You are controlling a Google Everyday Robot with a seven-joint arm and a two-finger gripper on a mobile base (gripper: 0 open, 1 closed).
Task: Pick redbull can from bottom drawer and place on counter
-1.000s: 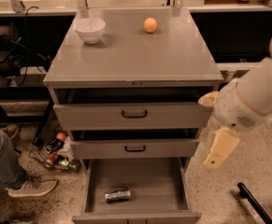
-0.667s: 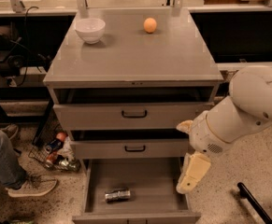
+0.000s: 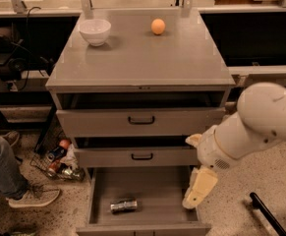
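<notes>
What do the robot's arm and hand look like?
The arm is fat, round and smooth, like a big white tube, with a rounded wrist and a thin seam line around it. The hand is pale creamy yellow, long and flat with a blunt tip. No cables or writing show. The hand hangs over the right side of the open bottom drawer.

Soft overhead light; counter (image 3: 182,68) sheen; end effector (image 3: 195,193) by dim bottom drawer (image 3: 157,186).
</notes>
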